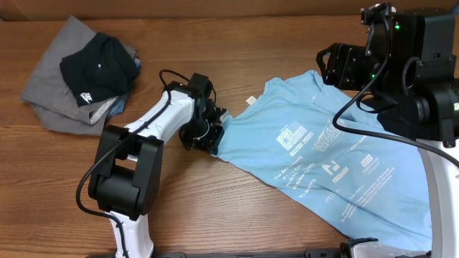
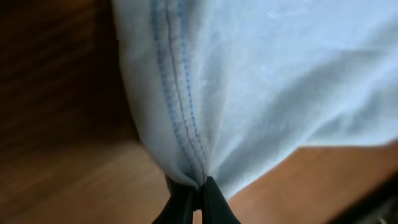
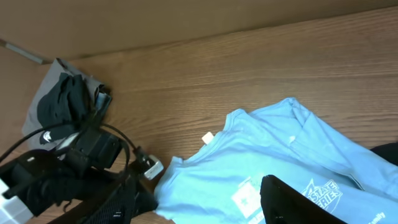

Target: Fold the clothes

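A light blue T-shirt (image 1: 323, 158) with white chest print lies spread and rumpled across the right half of the table. My left gripper (image 1: 213, 133) is at the shirt's left edge. In the left wrist view it (image 2: 199, 190) is shut on a stitched hem of the blue fabric (image 2: 261, 74). My right gripper (image 1: 331, 66) hangs above the shirt's far upper corner, raised off the cloth. In the right wrist view two black fingers show, one over the shirt (image 3: 261, 155), with nothing held.
A pile with a black shirt (image 1: 97, 68) on a grey shirt (image 1: 54, 93) lies at the far left of the wooden table (image 1: 237, 50). The left arm's cable loops beside the shirt. A white neck tag (image 1: 250, 100) sticks up.
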